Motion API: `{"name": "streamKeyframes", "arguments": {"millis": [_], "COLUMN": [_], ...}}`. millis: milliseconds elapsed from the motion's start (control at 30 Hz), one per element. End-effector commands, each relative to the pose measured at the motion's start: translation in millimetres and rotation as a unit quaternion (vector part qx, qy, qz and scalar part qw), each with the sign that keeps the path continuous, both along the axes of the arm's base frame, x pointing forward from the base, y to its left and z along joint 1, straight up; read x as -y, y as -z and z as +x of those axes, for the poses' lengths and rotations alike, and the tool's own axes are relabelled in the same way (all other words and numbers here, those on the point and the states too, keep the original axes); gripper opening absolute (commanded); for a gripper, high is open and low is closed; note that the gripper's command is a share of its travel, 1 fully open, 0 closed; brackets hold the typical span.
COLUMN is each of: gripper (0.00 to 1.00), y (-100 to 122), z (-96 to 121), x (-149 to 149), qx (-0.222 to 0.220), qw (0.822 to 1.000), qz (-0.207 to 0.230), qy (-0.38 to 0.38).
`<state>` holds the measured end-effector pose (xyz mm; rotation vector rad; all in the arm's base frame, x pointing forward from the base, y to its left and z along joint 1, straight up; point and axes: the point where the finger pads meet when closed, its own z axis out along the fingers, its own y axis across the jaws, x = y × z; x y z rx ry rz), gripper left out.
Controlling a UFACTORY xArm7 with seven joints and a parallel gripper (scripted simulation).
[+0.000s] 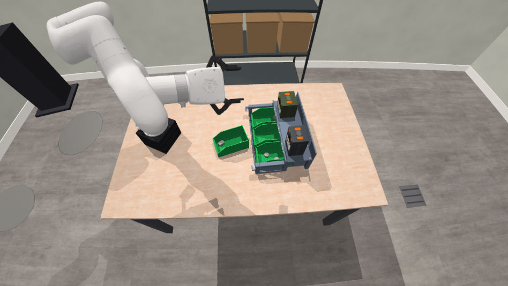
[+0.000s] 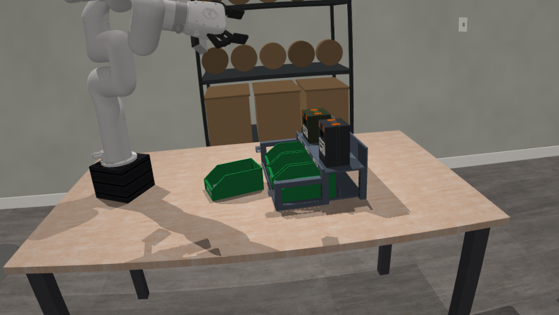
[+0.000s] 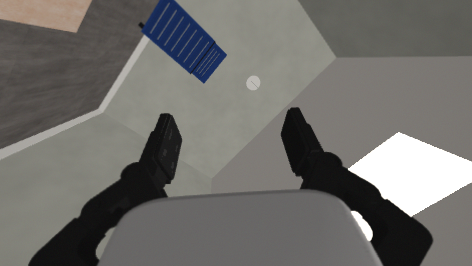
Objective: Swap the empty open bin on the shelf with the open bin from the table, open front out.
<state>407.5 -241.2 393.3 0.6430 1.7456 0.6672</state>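
My gripper (image 1: 241, 83) (image 2: 245, 26) (image 3: 231, 123) is open and empty, high above the table and pointing sideways. A green open bin (image 1: 234, 135) (image 2: 238, 186) with a grey part near its front stands on the table, left of the shelf (image 1: 270, 167) (image 2: 299, 181). Three green bins stand side by side on the shelf, open fronts to the left. The middle bin (image 1: 267, 136) looks empty. The near bin (image 1: 271, 158) holds grey parts. The far bin (image 1: 262, 112) shows a small greyish spot at its rear; its contents are unclear. The bins' rear ends are hidden under the upper board.
On the upper board stand a dark green box (image 1: 287, 107) (image 2: 311, 131) and a black box (image 1: 297, 143) (image 2: 340, 146), both taller than the bins. The robot's black base block (image 1: 161, 140) (image 2: 125, 181) is on the left of the table. A rack with cartons (image 1: 262, 37) stands behind the table.
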Motion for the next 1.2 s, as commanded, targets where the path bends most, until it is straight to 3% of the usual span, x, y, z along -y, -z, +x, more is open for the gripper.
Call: {"name": "streamKeyframes", "arguments": {"millis": [0, 33, 1167], "gripper": [1.00, 1.00, 1.00], "y": [-0.8, 4.4, 22.8], "z": [0.2, 4.4, 15.0], "x": [0.3, -8.0, -31.1], "qx": [0.000, -0.017, -0.069], "qw": [1.000, 1.000, 0.996], "qz": [-0.001, -0.010, -0.035], "qy": [0.000, -0.012, -0.046]}}
